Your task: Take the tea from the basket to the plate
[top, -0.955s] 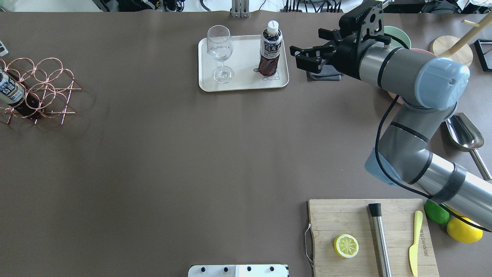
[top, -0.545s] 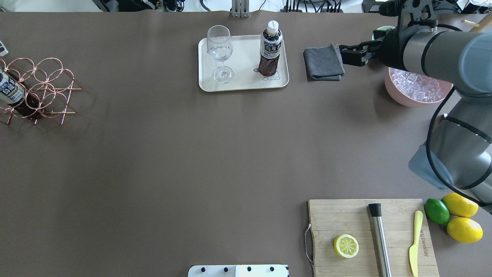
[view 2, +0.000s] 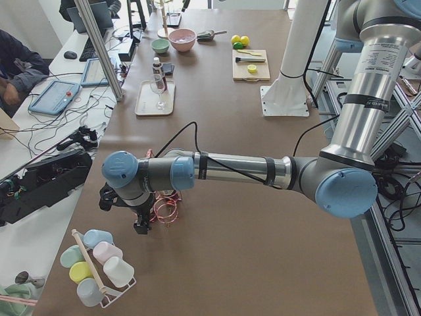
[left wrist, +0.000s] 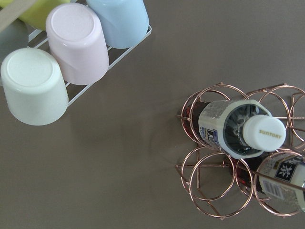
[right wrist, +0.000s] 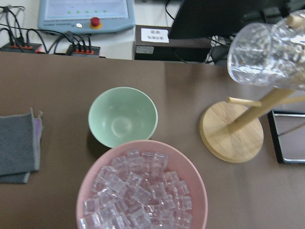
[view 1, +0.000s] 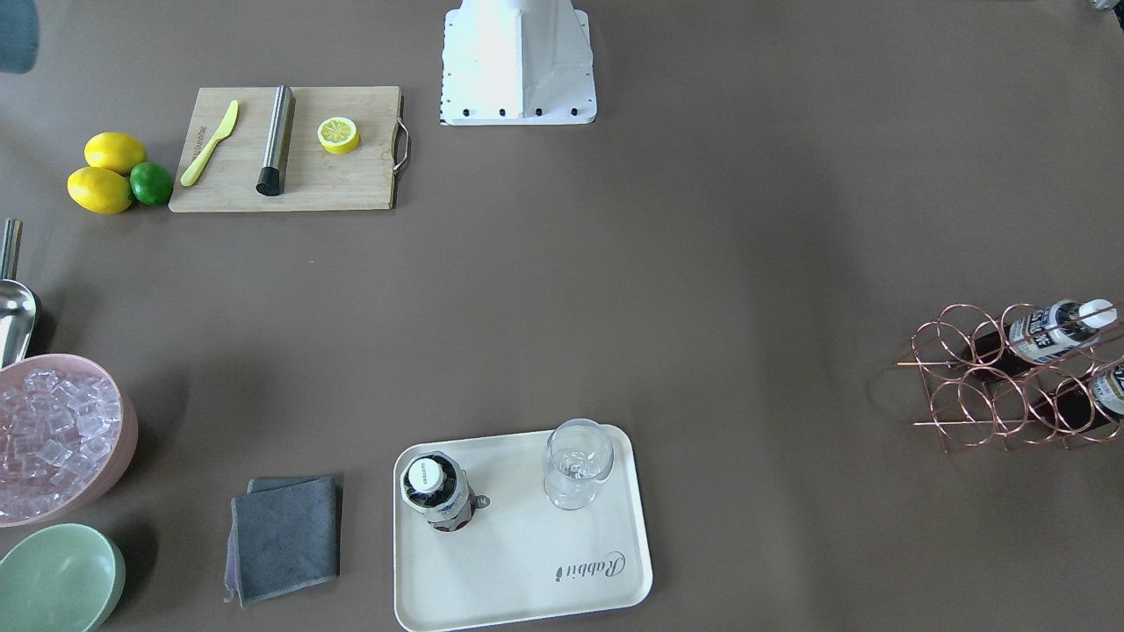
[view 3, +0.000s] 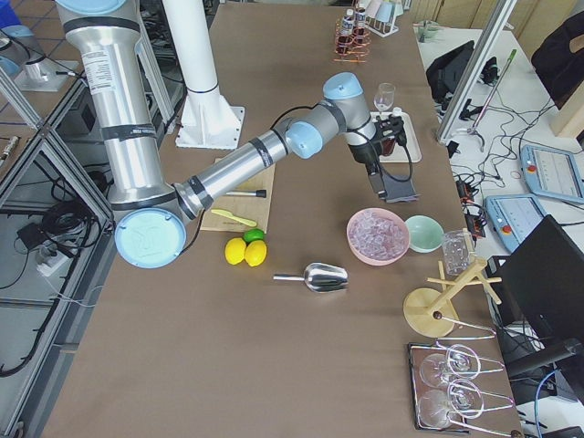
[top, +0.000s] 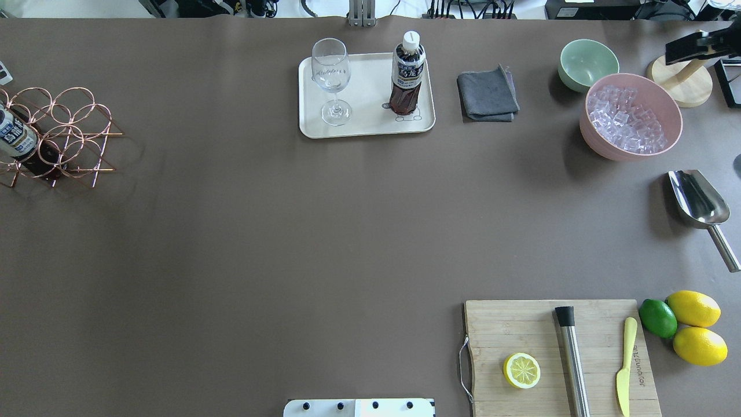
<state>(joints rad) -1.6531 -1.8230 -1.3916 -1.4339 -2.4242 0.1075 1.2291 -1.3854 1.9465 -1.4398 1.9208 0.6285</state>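
One tea bottle (top: 408, 72) stands upright on the cream plate (top: 370, 124), next to a wine glass (top: 331, 81). Two more tea bottles (left wrist: 238, 129) (left wrist: 281, 179) lie in the copper wire basket (top: 63, 136) at the table's far left. My right gripper (top: 692, 49) shows at the overhead view's top right edge, far from the plate. Its fingers look apart and hold nothing. My left gripper (view 2: 141, 220) hangs just above the basket (view 2: 164, 209). It shows only in the exterior left view, where it looks open.
Right of the plate lie a grey cloth (top: 487, 94), a green bowl (top: 587, 61) and a pink bowl of ice (top: 631, 116). A metal scoop (top: 697, 200) and a cutting board (top: 521, 330) are nearer. A rack of cups (left wrist: 71, 52) stands beside the basket.
My right arm has drawn back to the right, from beside the plate past the cloth and bowls to the view's edge. The tea on the plate has not moved.
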